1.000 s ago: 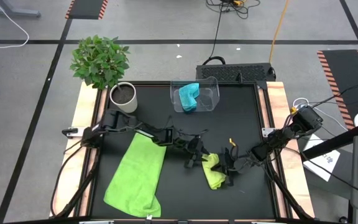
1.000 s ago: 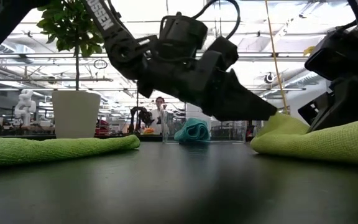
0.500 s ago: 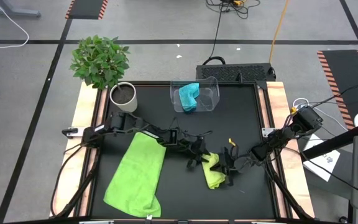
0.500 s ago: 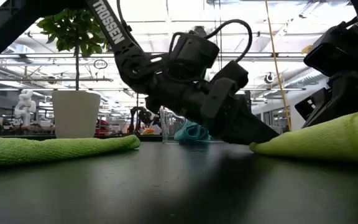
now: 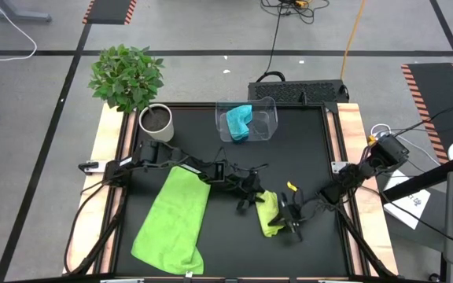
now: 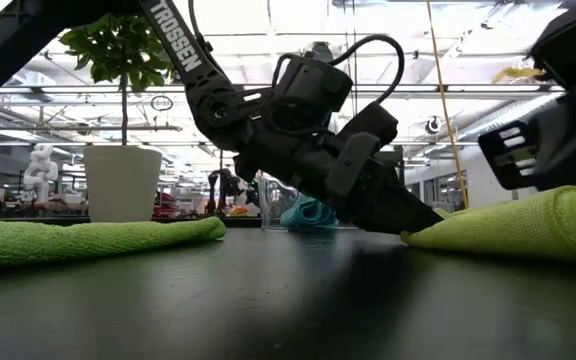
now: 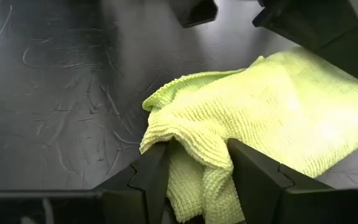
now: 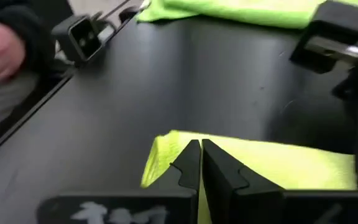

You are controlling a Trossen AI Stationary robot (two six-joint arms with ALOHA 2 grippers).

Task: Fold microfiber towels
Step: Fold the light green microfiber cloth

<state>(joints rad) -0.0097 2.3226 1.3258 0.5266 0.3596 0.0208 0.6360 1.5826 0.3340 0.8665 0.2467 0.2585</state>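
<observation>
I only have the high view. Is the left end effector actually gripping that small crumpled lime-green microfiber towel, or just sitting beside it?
Observer: Gripping. The left wrist view shows a bunched fold of the small lime-green microfiber towel filling the gap between the left end effector fingers.
Operator: And the right one?
Observer: The right end effector is shut, with its tips at the towel's edge. I cannot tell whether it pinches a layer.
Operator: Is the towel lifted?
Observer: No. In the low view it rests on the black tabletop.
</observation>
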